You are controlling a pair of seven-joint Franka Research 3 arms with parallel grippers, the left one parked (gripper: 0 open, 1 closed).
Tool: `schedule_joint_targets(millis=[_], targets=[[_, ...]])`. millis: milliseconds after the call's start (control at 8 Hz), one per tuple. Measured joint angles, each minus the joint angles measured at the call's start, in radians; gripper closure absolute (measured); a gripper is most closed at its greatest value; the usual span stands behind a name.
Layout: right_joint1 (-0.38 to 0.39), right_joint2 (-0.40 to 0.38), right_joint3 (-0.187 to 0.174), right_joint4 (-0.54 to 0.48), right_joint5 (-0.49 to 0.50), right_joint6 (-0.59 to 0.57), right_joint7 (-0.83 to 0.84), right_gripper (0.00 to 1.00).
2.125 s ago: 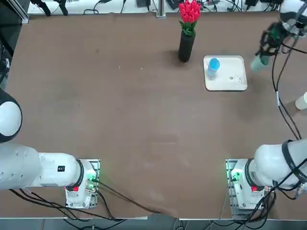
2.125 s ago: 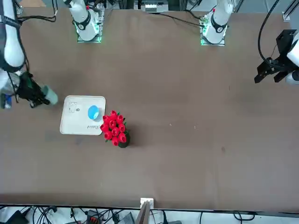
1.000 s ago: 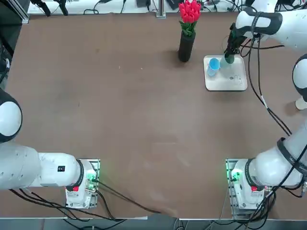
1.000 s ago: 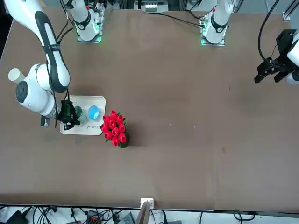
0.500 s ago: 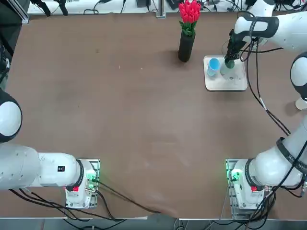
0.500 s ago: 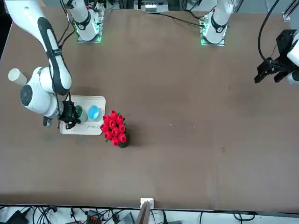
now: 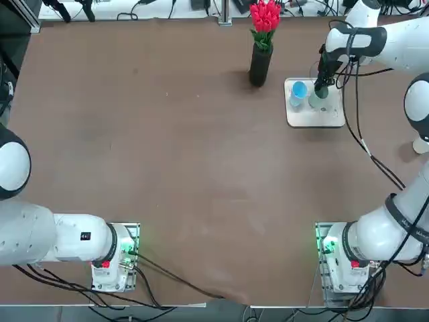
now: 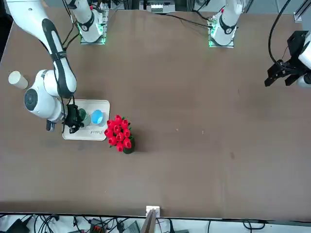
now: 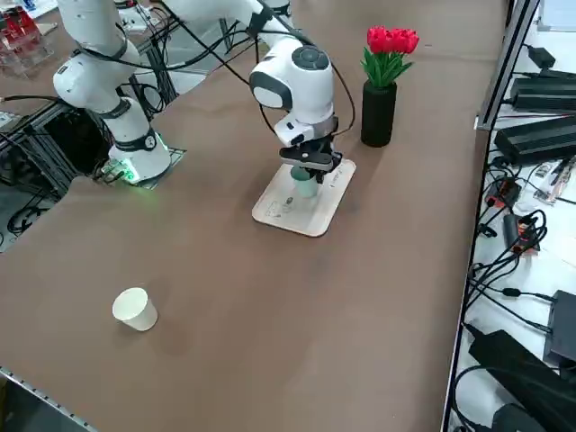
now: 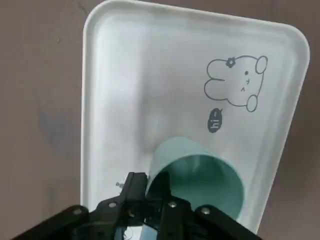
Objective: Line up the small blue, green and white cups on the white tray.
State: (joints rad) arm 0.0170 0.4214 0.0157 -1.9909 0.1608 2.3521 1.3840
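While the white tray (image 9: 310, 221) is already holding the light blue cup (image 7: 298, 92), the right gripper (image 10: 149, 181) is pinching the wall of the teal-green cup (image 10: 175, 148) between its fingers, one of them reaching inside the rim. The green cup is sitting just beside the blue one, over the tray; whether its base is fully bearing on the surface, I cannot tell. The white cup (image 9: 135, 309) is standing on the table, well apart from the tray, so the job is looking roughly two-thirds through: releasing the green cup is remaining, then bringing the white one into the row. On the tray, a small dark bubble (image 10: 215, 120) is reading "hi-" near a line-drawn animal (image 10: 235, 82), and more lettering is showing in the front view, too partly hidden for reading
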Motion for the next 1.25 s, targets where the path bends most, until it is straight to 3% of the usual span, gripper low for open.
schedule_joint_targets(millis=[125,250,625,875,1125,1250], targets=[[0.001,0.000,0.000,0.000,-0.002,0.000,0.001,0.97],[0.002,0.000,-0.001,0.000,-0.004,0.000,0.002,0.85],[0.007,-0.010,-0.004,0.008,-0.006,-0.001,0.005,0.32],[0.007,-0.057,-0.007,0.049,-0.007,-0.066,0.010,0.00],[-0.001,-0.111,-0.037,0.125,-0.021,-0.258,0.010,0.00],[-0.011,-0.129,-0.072,0.140,-0.047,-0.328,-0.004,0.00]])
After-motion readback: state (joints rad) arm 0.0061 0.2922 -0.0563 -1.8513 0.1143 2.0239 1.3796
